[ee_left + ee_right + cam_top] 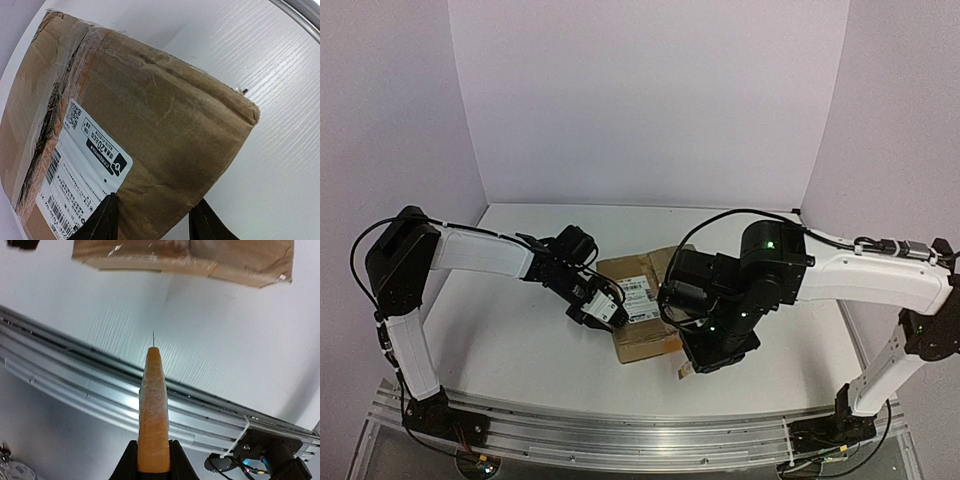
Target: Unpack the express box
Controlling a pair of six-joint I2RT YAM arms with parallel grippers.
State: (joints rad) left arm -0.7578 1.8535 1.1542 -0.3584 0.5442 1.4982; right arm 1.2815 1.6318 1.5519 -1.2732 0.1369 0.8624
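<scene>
My right pincer (152, 462) is clamped on an orange tool (152, 405), whose long axis runs straight out from the jaws to a thin point. Beyond that point lies bare tabletop (225, 340), then the box (190, 255), its near side crosswise to the tool and clear of the tip. My left pincer (155, 212) is the nearer one. Its fingers (107, 220) stand apart, straddling a box corner beside the label (85, 165), closed on it. The taped seam (50, 115) runs along the lid past the label. I judge the tip must go forward to reach it.
</scene>
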